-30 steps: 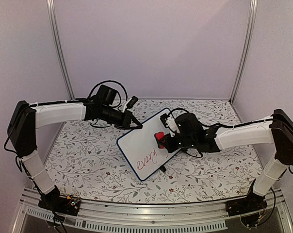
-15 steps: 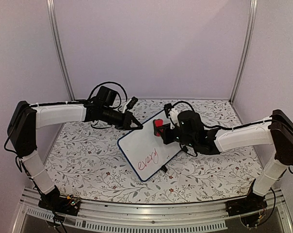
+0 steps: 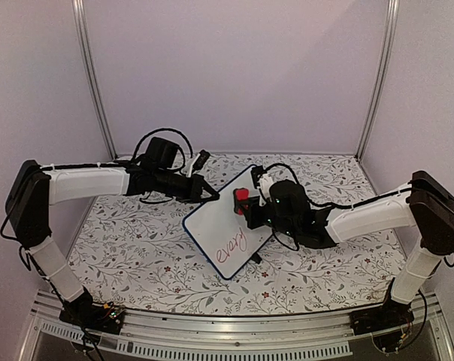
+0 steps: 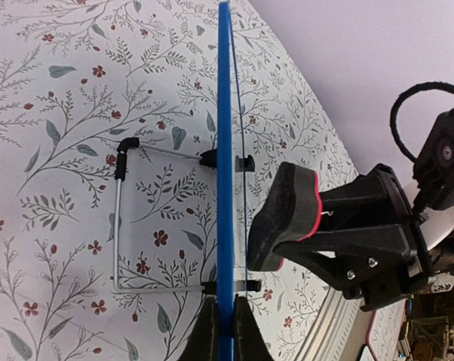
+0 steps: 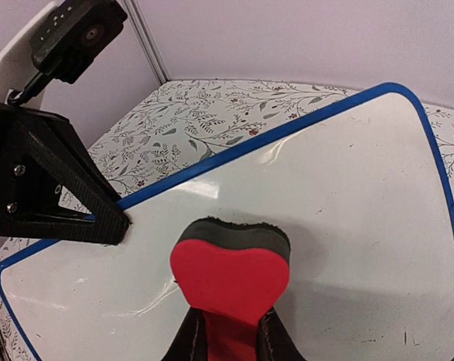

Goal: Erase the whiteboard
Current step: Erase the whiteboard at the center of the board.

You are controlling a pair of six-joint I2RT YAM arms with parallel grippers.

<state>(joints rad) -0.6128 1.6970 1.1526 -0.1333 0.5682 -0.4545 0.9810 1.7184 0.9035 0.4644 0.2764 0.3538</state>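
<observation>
The whiteboard (image 3: 214,222) stands tilted on the floral table, with red handwriting (image 3: 231,247) on its lower part and its upper part white. My left gripper (image 3: 211,197) is shut on the board's upper blue edge; in the left wrist view that edge (image 4: 225,135) runs upright between the jaws of the left gripper (image 4: 225,331). My right gripper (image 3: 247,206) is shut on a red heart-shaped eraser (image 3: 241,195). In the right wrist view the eraser (image 5: 231,274) has its dark felt against the whiteboard (image 5: 347,188), held by the right gripper (image 5: 228,340).
A wire stand (image 4: 119,218) props the board from behind. The floral tablecloth (image 3: 137,248) ends at a metal rail (image 3: 234,331) in front. Two aluminium posts (image 3: 92,83) and plain walls close the back. Cables loop over both wrists.
My right gripper has moved the eraser a little way up the board. The board and the left gripper have stayed in about the same place.
</observation>
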